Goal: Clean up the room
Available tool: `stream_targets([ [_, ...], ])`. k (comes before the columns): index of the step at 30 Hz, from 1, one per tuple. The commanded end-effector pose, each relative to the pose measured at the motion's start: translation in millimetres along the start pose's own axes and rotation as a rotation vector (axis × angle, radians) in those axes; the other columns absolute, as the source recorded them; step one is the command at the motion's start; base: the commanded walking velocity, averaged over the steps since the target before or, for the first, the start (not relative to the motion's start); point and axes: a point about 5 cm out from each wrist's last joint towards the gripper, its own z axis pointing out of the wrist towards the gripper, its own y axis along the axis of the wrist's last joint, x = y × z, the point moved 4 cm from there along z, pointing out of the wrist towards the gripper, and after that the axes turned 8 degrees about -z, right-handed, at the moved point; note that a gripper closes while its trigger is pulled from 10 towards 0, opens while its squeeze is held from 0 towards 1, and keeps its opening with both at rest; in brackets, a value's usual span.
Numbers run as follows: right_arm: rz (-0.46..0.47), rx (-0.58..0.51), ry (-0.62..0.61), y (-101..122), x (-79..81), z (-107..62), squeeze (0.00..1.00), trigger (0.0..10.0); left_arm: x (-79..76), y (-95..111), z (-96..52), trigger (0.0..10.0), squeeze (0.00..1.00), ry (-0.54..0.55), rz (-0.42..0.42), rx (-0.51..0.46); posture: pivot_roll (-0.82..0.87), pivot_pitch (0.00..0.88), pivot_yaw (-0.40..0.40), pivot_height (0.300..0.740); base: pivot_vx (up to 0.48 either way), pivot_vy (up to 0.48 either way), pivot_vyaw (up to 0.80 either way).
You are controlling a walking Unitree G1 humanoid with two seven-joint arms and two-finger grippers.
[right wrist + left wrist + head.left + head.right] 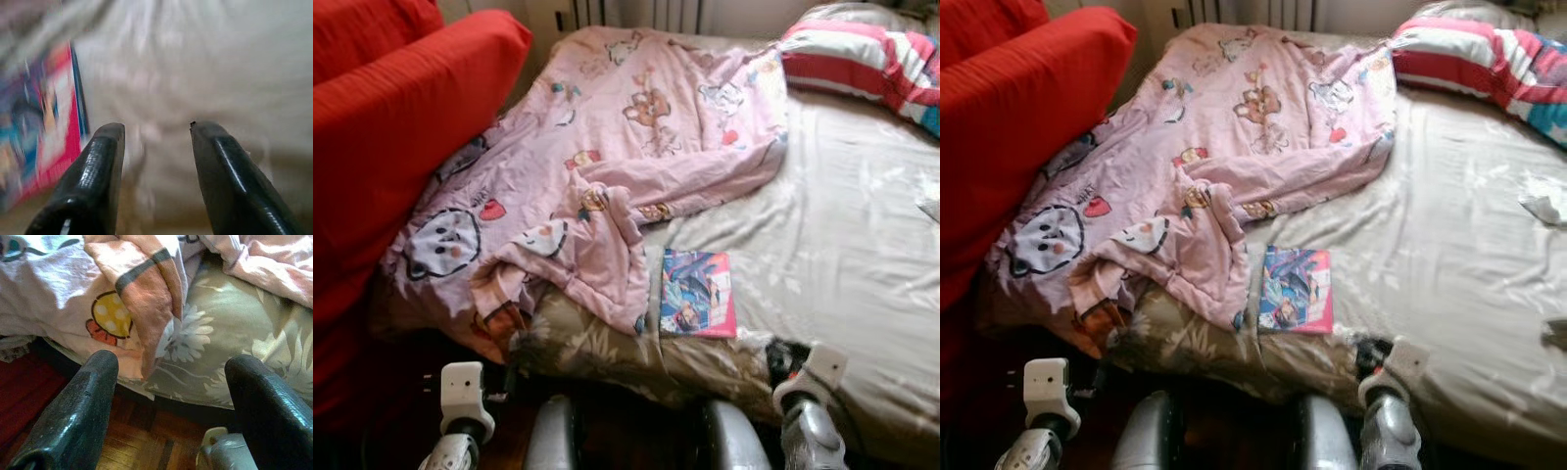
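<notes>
right gripper (156,147): fingers spread, holding nothing; poised over the bed's near edge, just beside the book.
left gripper (171,396): fingers apart, empty; low over the wood floor (137,435), facing the near edge where the quilt hangs over.
book (698,293): one; flat on the bare sheet (822,245) at the near edge, long axis running away from the robot; lies toward the robot's left of the right fingers; right arm nearer.
quilt (607,166): one, pink, rumpled; a fold lies just left of the book.
pillow (862,59): one, striped, far right corner.
red sofa (391,127): one, along the bed's left edge.
</notes>
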Motion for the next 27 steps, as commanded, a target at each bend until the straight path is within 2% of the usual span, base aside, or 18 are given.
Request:
stream_targets([
  [1,0.028,-0.034,0.016,7,5.6,2.5,1.00,10.0,6.4,1,-2.4,10.0,0.00,0.005,0.018,0.007,0.10,0.212,0.052,0.589,0.000,0.000,0.00],
  [6,0.025,-0.014,0.043,9,14.1,7.1,1.00,10.0,9.4,3,-4.1,10.0,0.00,0.004,0.025,0.009,0.11,0.222,0.063,0.589,0.000,0.000,0.00],
  [7,0.026,0.018,0.052,5,16.5,8.0,0.82,10.0,10.1,4,-4.6,10.0,0.00,0.000,0.033,0.010,0.11,0.225,0.066,0.589,0.000,0.000,0.00],
  [8,0.023,0.036,0.057,3,17.9,8.3,0.45,10.0,10.5,4,-4.8,10.0,0.00,-0.001,0.037,0.011,0.11,0.225,0.066,0.589,0.000,0.000,0.00],
  [9,0.023,0.036,0.057,3,17.9,8.3,0.45,10.0,10.5,4,-4.8,10.0,0.00,-0.001,0.037,0.011,0.11,0.225,0.066,0.589,0.000,0.000,0.00],
  [10,0.017,0.055,0.061,1,19.0,8.7,0.00,10.0,11.0,4,-5.1,10.0,0.00,-0.002,0.041,0.012,0.12,0.231,0.068,0.589,0.000,0.000,0.00],
  [17,0.056,0.075,0.072,7,29.4,15.9,0.00,10.0,11.1,6,-8.6,10.0,0.00,-0.008,0.052,0.009,0.15,0.254,0.070,0.589,0.000,0.000,0.00],
  [21,0.089,0.098,0.123,6,41.7,17.1,0.00,10.0,12.1,2,-9.6,10.0,0.00,0.001,0.052,0.023,0.15,0.256,0.067,0.589,0.000,0.000,0.00],
  [27,0.086,0.128,0.114,-1,39.6,14.9,0.00,10.0,12.8,1,-10.3,10.0,0.00,0.002,0.054,0.033,0.15,0.257,0.068,0.589,0.000,0.000,0.00],
])
